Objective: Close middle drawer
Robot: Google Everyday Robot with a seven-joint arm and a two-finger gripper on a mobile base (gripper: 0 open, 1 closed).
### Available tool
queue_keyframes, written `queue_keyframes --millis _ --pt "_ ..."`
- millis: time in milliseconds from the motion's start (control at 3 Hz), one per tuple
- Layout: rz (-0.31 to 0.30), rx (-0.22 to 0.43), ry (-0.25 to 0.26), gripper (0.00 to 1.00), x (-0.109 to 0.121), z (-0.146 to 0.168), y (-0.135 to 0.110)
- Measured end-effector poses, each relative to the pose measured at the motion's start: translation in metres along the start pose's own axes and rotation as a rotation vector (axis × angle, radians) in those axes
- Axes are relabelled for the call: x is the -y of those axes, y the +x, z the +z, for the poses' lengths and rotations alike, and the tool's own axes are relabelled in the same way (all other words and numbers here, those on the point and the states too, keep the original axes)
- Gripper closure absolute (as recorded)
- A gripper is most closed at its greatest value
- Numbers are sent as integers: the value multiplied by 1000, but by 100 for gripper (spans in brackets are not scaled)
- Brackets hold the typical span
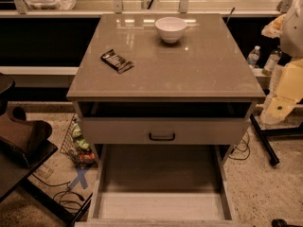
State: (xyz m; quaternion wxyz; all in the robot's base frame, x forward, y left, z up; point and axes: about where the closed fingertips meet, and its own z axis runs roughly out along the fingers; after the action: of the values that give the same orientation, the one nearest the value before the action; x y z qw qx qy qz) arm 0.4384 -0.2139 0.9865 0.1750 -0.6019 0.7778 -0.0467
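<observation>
The middle drawer (161,205) is pulled far out of the grey-beige cabinet (165,65) toward the camera. Its pale wood-grain floor shows and it looks empty. Its front runs along the bottom edge of the view, and its handle is hidden. Above it, the uppermost drawer (162,130), with a black bar handle, stands slightly out, with a dark gap over it. The lowest drawer is hidden under the open one. A pale white-and-yellow part of my arm (288,79) is at the right edge, beside the cabinet. My gripper is in view there.
On the cabinet top are a white bowl (170,29) at the back and a dark snack bar (117,61) at the left. A dark chair or stand (21,141) is at the left. A basket (78,143) and cables lie on the floor. Bottles (253,56) stand at the right.
</observation>
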Motion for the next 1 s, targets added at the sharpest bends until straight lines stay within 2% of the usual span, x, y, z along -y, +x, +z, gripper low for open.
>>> queue_keyframes --millis 333,667,1000 --pt "0 0 0 0 0 0 0" --pt "23 32 8 0 -1 15 17" --pt "62 102 26 0 -12 40 55"
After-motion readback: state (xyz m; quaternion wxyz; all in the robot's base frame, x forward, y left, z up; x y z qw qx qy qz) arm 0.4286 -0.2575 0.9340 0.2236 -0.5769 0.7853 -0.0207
